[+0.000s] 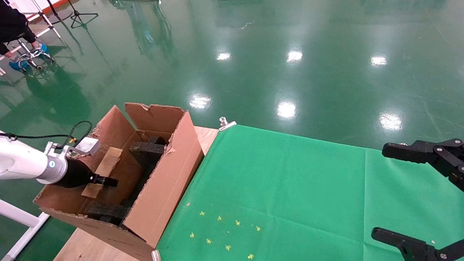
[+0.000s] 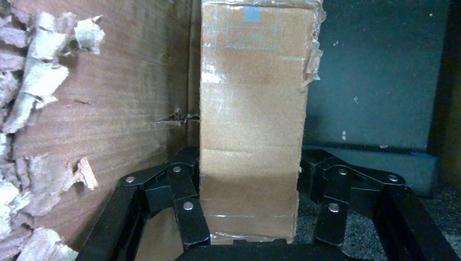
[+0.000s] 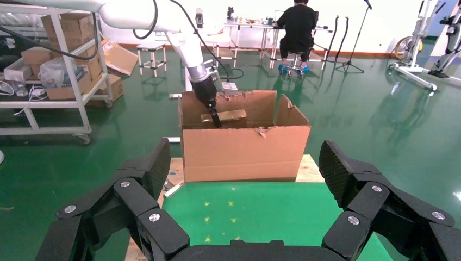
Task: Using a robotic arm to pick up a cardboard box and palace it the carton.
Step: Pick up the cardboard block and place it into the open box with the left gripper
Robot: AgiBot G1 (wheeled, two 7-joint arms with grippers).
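Note:
The large brown carton (image 1: 163, 188) stands open at the table's left end, with black foam pieces (image 1: 148, 148) inside. The white robotic arm (image 1: 21, 161) reaches into it from the left. Its black left gripper (image 1: 105, 180) is shut on the small brown cardboard box (image 1: 108, 161), which hangs tilted inside the carton near rim height. In the left wrist view the cardboard box (image 2: 250, 109) fills the gap between the fingers (image 2: 187, 209), close to the carton's torn inner wall (image 2: 125, 109). My right gripper (image 1: 380, 192) is open and empty at the table's right edge, facing the carton (image 3: 244, 152).
A green cloth (image 1: 290, 188) with small yellow star marks (image 1: 221, 232) covers the table to the right of the carton. A metal clip (image 1: 226, 124) holds its far corner. A seated person (image 1: 14, 25) and a stand are far off on the floor at the left.

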